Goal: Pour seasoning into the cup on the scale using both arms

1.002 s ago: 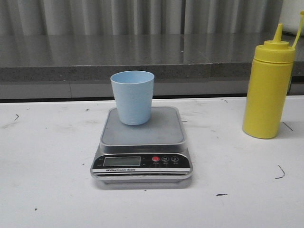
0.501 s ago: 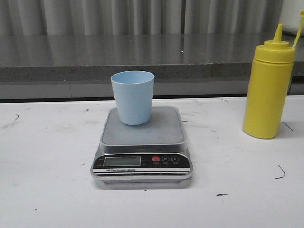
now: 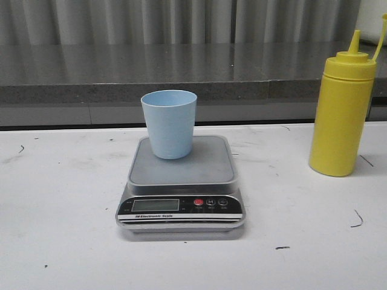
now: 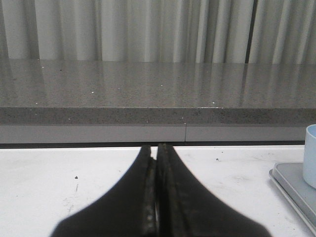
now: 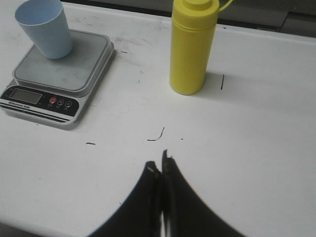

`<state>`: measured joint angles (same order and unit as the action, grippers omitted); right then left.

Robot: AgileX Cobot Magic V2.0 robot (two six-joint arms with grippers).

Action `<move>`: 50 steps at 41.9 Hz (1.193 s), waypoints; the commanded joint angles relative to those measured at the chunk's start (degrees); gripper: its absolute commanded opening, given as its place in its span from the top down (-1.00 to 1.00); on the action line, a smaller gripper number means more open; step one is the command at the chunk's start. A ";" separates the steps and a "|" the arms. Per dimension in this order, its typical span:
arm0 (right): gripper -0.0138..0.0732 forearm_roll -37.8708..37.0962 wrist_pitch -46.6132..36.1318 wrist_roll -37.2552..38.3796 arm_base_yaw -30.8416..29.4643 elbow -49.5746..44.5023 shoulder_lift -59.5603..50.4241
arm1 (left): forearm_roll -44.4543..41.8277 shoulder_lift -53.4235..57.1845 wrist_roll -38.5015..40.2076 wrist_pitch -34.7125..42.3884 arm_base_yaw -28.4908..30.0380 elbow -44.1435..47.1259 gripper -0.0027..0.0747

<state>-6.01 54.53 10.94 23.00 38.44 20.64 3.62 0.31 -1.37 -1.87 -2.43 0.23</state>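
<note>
nothing has moved: cup (image 3: 169, 123) on scale (image 3: 180, 184), left gripper (image 4: 156, 150) and right gripper (image 5: 160, 167) both clenched empty

The bottle (image 3: 340, 112) loses its cap strap past the right edge of the front view, and its nozzle past the top edge of the right wrist view. In the left wrist view, the cup (image 4: 311, 154) and scale (image 4: 295, 190) are cut by the right edge. The scale's display (image 3: 155, 205) is unreadable.
</note>
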 commanded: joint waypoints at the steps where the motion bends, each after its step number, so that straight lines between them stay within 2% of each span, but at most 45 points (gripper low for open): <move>1: 0.84 -0.51 -3.92 -0.60 -0.32 1.80 0.50 | 0.61 0.98 0.30 5.03 -0.47 1.44 0.98; 12: 0.84 -1.05 -4.12 -0.60 -1.24 1.49 -0.28 | 0.61 0.98 0.30 5.03 -0.47 1.44 0.98; 18: 0.84 -2.16 -6.77 -0.60 -6.25 -3.92 -5.03 | 0.61 0.98 0.30 5.03 -0.47 1.44 0.98; 24: 0.84 -2.16 -17.50 -0.60 -11.44 -13.26 -10.97 | 0.61 0.98 0.30 5.03 -0.47 1.44 0.98; 36: 0.84 -2.11 -39.53 -0.60 -17.27 -30.14 -20.24 | 0.61 0.98 0.30 5.03 -0.47 1.44 0.98; 48: 0.84 -1.85 -53.23 -0.40 -18.32 -39.83 -22.15 | 0.61 0.94 0.30 5.03 -0.47 1.44 0.98; 50: 0.84 -1.85 -52.68 -0.38 -18.32 -39.59 -22.20 | 0.61 0.94 0.30 5.03 -0.47 1.44 0.98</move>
<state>-7.04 9.23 10.94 5.05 -1.31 -0.60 3.62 0.31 -1.37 -1.87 -2.43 0.23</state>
